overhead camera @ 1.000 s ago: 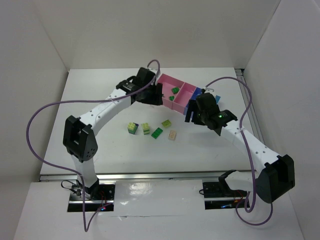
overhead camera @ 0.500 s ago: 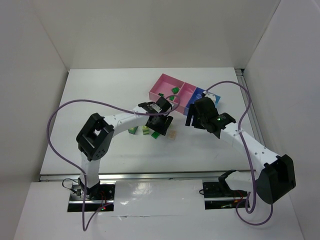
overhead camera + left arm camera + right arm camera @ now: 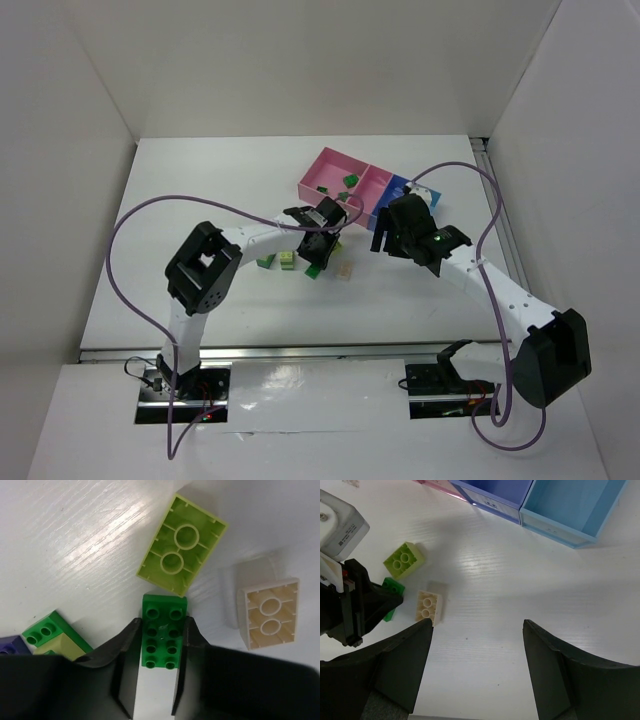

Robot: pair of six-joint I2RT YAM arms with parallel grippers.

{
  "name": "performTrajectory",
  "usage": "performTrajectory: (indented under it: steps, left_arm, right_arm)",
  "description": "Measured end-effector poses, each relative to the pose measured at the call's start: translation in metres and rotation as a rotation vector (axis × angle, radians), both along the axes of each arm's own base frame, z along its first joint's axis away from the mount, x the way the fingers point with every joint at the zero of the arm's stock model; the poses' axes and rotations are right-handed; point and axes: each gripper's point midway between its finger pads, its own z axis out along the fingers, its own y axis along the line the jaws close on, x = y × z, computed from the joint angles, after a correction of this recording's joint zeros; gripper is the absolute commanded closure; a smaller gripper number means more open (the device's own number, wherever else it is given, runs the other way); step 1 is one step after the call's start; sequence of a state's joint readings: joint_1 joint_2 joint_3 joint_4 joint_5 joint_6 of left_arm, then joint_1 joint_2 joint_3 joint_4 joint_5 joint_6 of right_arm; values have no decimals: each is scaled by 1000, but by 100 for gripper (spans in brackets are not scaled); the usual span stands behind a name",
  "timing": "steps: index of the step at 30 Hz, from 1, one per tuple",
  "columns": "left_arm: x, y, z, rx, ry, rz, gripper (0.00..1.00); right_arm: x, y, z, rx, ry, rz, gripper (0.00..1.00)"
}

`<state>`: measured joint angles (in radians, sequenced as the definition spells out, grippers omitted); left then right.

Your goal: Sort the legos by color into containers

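My left gripper [image 3: 162, 625] is down on the table, its jaws pressed against both long sides of a dark green lego [image 3: 164, 607] that lies studs up. A lime lego [image 3: 181, 545] and a cream lego [image 3: 270, 614] lie upside down just beyond it. A green-and-lime lego [image 3: 50, 632] sits to the left. From above, the left gripper [image 3: 318, 258] is among the loose legos, short of the containers [image 3: 325, 175]. Three green legos [image 3: 350, 180] lie in the pink bins. My right gripper [image 3: 476, 625] hovers open over bare table, empty.
The dark blue bin [image 3: 492, 507] and the light blue bin [image 3: 555, 530] stand beyond the right gripper. The cream lego [image 3: 428, 605] lies by its left finger. The left arm's purple cable arches over the table's left half.
The left arm swung from the pink bin back to the loose legos, lowered, and its jaws closed around the dark green lego. The right arm stayed put.
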<state>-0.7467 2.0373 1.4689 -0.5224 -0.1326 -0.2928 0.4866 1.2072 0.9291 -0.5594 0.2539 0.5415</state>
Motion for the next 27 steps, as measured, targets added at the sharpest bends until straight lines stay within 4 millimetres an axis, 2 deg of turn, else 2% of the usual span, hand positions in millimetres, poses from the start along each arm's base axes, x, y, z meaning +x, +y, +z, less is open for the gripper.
performTrajectory:
  steps: [1,6,8,10,13,15,19,21,23,24,26,27]
  left_arm:
    - [0,0,0,1,-1,1,73]
    - [5,10,6,-5,15,33,77]
    - [13,18,16,-35,26,77,79]
    - [32,27,36,-87,10,126,79]
    - [73,32,81,-179,-76,196,79]
    - [104,29,121,-248,-163,217,79]
    - [157,8,199,-386,-340,222,79]
    - [176,-3,218,-442,-381,226,77]
    - [197,-14,223,-488,-409,222,67]
    - [206,-18,217,-508,-406,228,43]
    - [220,-23,199,-525,-387,232,26]
    - [224,-24,185,-528,-362,238,23]
  right_arm:
    - [0,0,0,0,0,0,20]
    - [0,0,1,1,-1,0,20]
    - [1,0,1,2,-3,0,20]
    - [1,1,2,2,-4,0,20]
    - [2,1,2,3,-6,0,20]
    - [2,1,2,0,-3,2,20]
    - [2,1,0,-3,1,3,20]
    - [2,1,0,-3,1,4,20]
    - [2,1,1,-3,0,4,20]
    - [2,1,1,-3,-1,4,20]
    - [3,2,3,-2,-4,5,20]
    - [4,2,4,-1,-6,5,20]
